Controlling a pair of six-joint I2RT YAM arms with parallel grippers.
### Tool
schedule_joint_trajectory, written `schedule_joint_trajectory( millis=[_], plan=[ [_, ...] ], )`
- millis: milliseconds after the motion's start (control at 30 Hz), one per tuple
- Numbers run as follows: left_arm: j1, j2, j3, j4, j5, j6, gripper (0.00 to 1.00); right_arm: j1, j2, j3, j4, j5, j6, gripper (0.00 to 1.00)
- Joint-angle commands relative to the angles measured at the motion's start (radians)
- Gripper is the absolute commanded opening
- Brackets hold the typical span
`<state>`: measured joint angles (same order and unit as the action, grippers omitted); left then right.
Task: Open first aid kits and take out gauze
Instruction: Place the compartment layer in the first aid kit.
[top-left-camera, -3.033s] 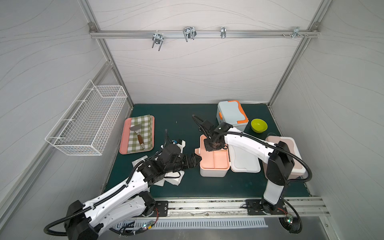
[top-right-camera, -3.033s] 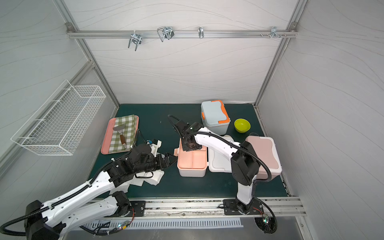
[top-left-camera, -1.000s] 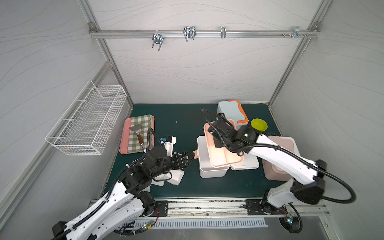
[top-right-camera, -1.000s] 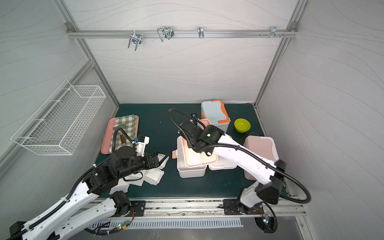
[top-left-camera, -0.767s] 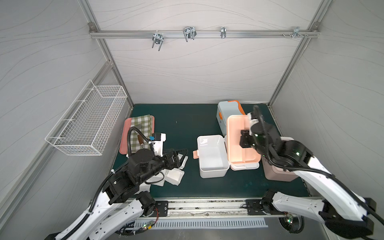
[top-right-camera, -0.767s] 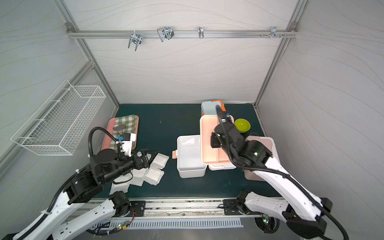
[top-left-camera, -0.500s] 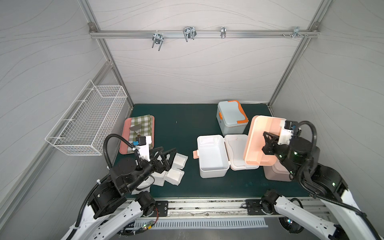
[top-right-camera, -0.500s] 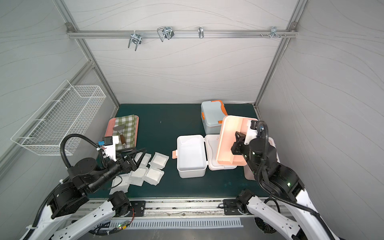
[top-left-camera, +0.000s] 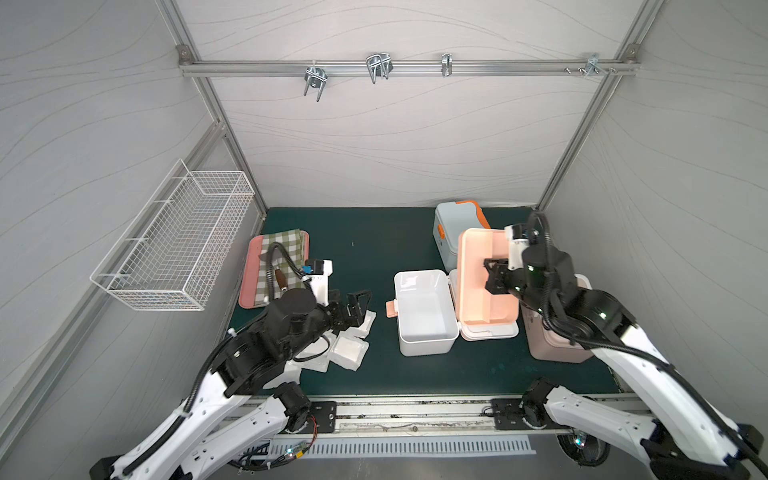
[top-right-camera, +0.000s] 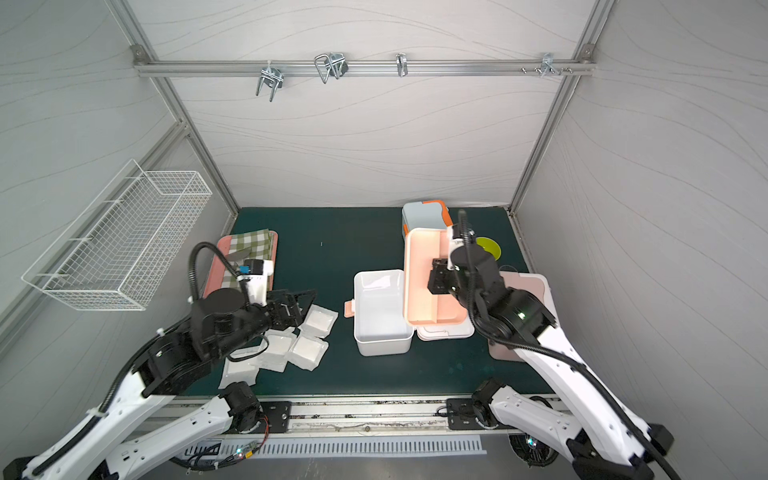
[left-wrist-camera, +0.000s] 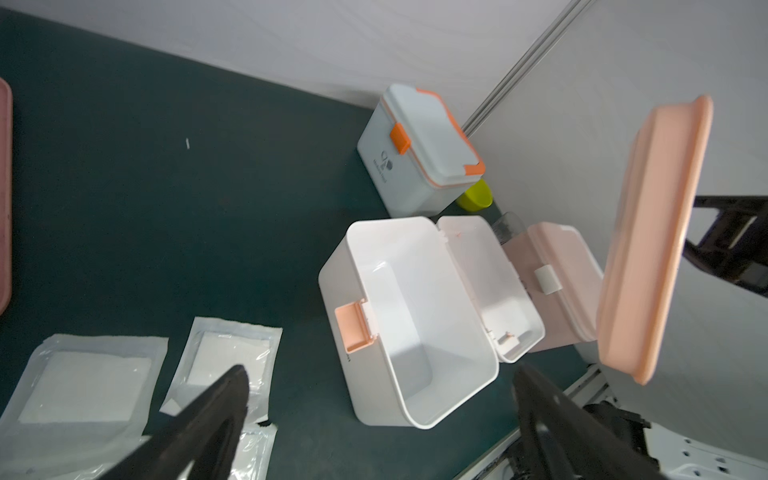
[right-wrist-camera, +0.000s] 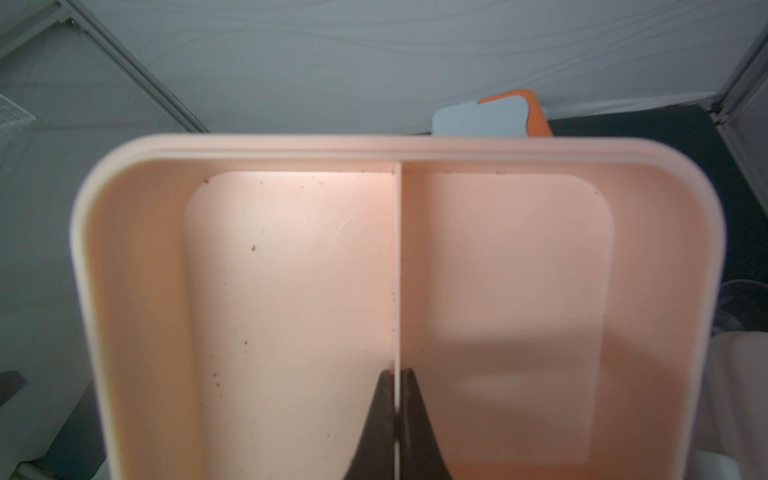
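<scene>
**Peach insert swings back over the white kit's lid**

Since half a second ago the peach insert (top-left-camera: 473, 286) has travelled from above the pink box (top-left-camera: 552, 347) to above the thrown-back lid (top-left-camera: 486, 331) of the white box (top-left-camera: 424, 347). The left gripper (top-left-camera: 357, 306) has edged toward that box.

Far left, a wire basket (top-left-camera: 174, 241) hangs on the wall. Below it a pink tray (top-left-camera: 249, 274) carries a checked cloth (top-left-camera: 282, 249). Next along, the left gripper hovers with its jaws spread wide, holding nothing, just above the gauze pads (top-right-camera: 318, 324). The pads lie in a loose overlapping heap on the green mat, outside every box.

In the middle stands the white box, open and bare inside. Its peach latch (top-left-camera: 390, 308) is on the side facing the pads, and its lid lies flat beside it.

Above that lid the insert hangs tilted in the air, with the right gripper (right-wrist-camera: 398, 382) pinched tight on its centre divider (right-wrist-camera: 398, 270). Behind sits the blue box (top-left-camera: 453, 220), lid shut, with a green bowl (top-right-camera: 490, 247) beside it. Far right, the pink box stands closed, partly hidden by the right arm.
</scene>
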<state>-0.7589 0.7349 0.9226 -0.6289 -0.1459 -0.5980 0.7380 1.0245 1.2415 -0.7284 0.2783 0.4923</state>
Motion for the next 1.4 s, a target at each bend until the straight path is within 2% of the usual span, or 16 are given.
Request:
schedule_joint_trajectory(
  millis=[0,167,367,700,1067,1367],
  plan=[
    [0.010,0.106,0.030,-0.036,0.083,-0.035,0.99,0.021,0.135,0.049,-0.045,-0.176,0.083,0.00],
    [0.015,0.202,-0.011,0.008,0.192,-0.078,0.99,0.109,0.406,0.195,-0.183,-0.146,0.163,0.00],
    [0.024,0.125,-0.078,0.051,0.189,-0.107,0.99,0.186,0.618,0.346,-0.327,-0.051,0.201,0.00],
    [0.061,0.002,-0.121,0.010,0.154,-0.109,0.99,0.190,0.724,0.377,-0.355,-0.019,0.239,0.00],
    [0.067,-0.023,-0.125,-0.007,0.152,-0.109,0.99,0.190,0.843,0.472,-0.423,0.010,0.288,0.00],
    [0.068,-0.061,-0.129,-0.029,0.144,-0.110,0.99,0.190,0.854,0.489,-0.462,0.053,0.304,0.00]
  ],
)
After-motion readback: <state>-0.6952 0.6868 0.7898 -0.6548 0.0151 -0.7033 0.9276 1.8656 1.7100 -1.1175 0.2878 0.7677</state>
